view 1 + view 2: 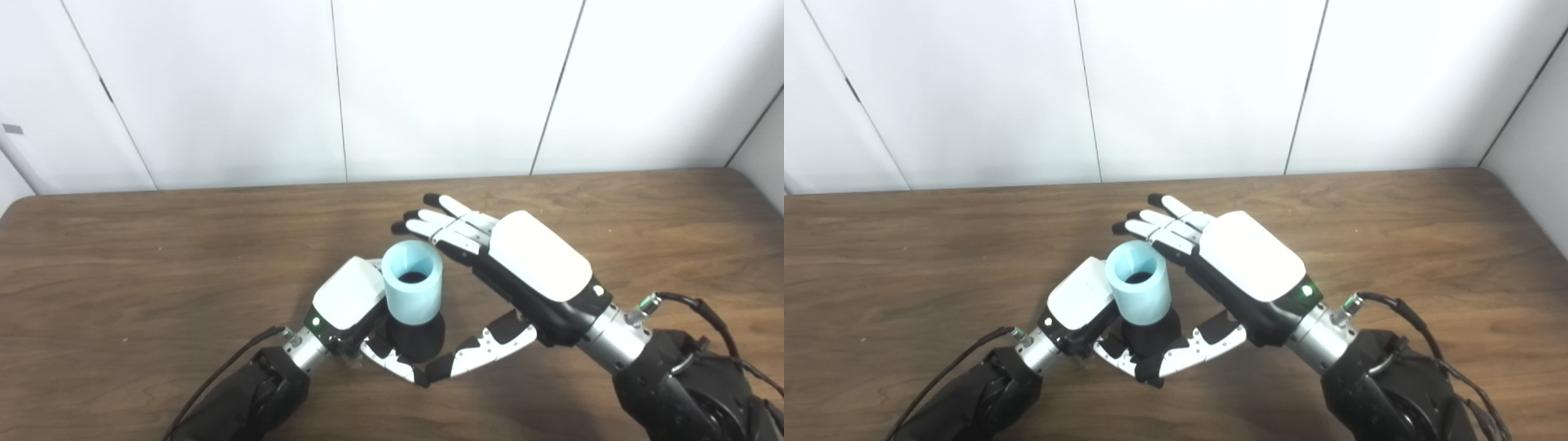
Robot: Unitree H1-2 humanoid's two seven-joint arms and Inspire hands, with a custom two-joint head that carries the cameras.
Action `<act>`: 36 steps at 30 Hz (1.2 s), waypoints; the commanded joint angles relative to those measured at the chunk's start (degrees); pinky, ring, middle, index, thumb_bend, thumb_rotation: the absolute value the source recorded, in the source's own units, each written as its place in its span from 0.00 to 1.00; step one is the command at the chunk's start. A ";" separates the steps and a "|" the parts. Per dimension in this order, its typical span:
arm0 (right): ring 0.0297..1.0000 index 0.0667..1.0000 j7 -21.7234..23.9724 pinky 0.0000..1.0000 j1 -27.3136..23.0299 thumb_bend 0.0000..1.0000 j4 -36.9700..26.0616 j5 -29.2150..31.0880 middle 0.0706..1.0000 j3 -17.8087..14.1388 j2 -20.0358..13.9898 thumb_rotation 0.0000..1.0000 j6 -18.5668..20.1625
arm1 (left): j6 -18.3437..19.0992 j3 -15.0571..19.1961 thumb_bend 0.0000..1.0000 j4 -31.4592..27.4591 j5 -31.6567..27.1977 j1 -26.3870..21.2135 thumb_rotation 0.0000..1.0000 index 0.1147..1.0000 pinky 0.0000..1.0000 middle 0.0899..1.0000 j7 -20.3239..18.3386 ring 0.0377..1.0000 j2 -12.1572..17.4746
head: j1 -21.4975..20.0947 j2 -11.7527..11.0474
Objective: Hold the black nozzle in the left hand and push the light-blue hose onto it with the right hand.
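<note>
1. Risk — the hose (412,282) may not be fully seated. It stands upright on top of the nozzle (416,339), and I cannot tell how far the nozzle reaches inside it; if the fit is shallow, any tilt of the nozzle could tip the hose off.

2. Risk — the right hand (517,269) is flat and spread, fingers (436,225) extended, holding nothing. Its fingers pass just behind and to the right of the hose's rim. A sideways nudge from them, rather than a straight push down, would likely cock the hose on the nozzle or knock it loose.

3. Risk — the right thumb (478,352) reaches in low, in front of the nozzle, very near the left thumb. The two could snag there and jolt the nozzle.

4. Risk — the left hand (350,300) is closed on the nozzle from its left, but the grip is mostly hidden behind the hose. If it is light, a downward push might slide the nozzle through the fingers toward the table (122,275).

5. Position — the hose sits directly above the nozzle, touching it. The left hand is just left of the nozzle, holding it. The right hand lies to the right of the nozzle and a little higher; whether it touches the hose, I cannot tell.
</note>
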 commanded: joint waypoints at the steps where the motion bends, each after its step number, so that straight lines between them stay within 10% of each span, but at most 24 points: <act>1: 0.99 0.87 -0.40 0.87 -4.22 0.95 -4.53 -1.82 0.91 -0.37 -0.50 0.78 -4.06 | -1.73 -5.60 0.50 10.83 -2.26 16.94 0.00 0.46 0.55 0.39 3.84 0.43 -6.39 | 0.11 0.06; 18: 1.00 0.90 -0.75 0.90 4.56 0.90 3.16 -16.50 0.95 4.48 -0.97 0.75 -12.29 | -1.73 -5.52 0.50 10.52 -3.30 17.30 0.00 0.45 0.59 0.41 3.70 0.44 -6.37 | 0.62 0.45; 36: 1.00 0.98 4.93 0.91 11.71 0.81 5.51 -24.84 1.00 6.78 0.49 0.82 -11.38 | -1.73 -4.61 0.50 8.36 -3.81 17.93 0.00 0.46 0.60 0.41 1.75 0.43 -5.31 | 0.40 1.09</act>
